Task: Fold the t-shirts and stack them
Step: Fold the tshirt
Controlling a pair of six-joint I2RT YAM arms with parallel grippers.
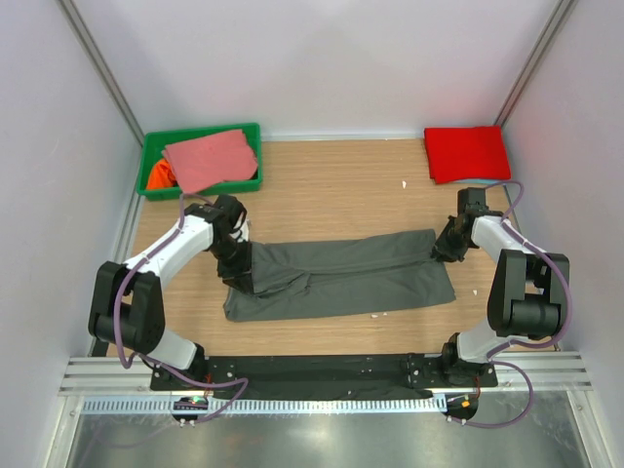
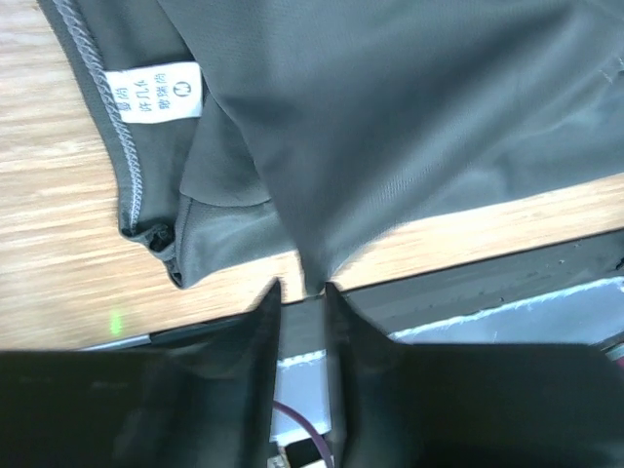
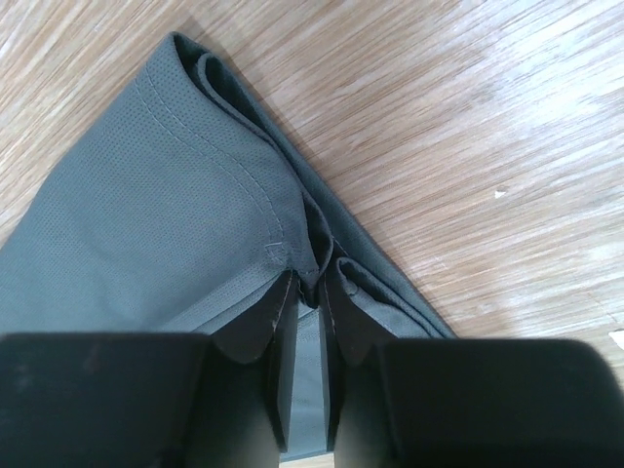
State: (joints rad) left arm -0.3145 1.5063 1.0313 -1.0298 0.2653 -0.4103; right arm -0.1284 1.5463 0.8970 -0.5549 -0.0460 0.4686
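**While the grey shirt (image 1: 341, 278) lies flat, a gripper waits at each end**

The grey shirt is folded long and thin across the middle of the table (image 1: 331, 185). The left gripper (image 2: 302, 288) is at its left end, near the white label (image 2: 154, 91). The right gripper (image 3: 310, 283) is at its right end. Each has a bit of cloth between its close-set fingers. I cannot tell if they squeeze it or have let go. A folded red shirt (image 1: 466, 153) lies in the far right corner. A pink shirt (image 1: 210, 159) lies on the green bin (image 1: 200, 134).
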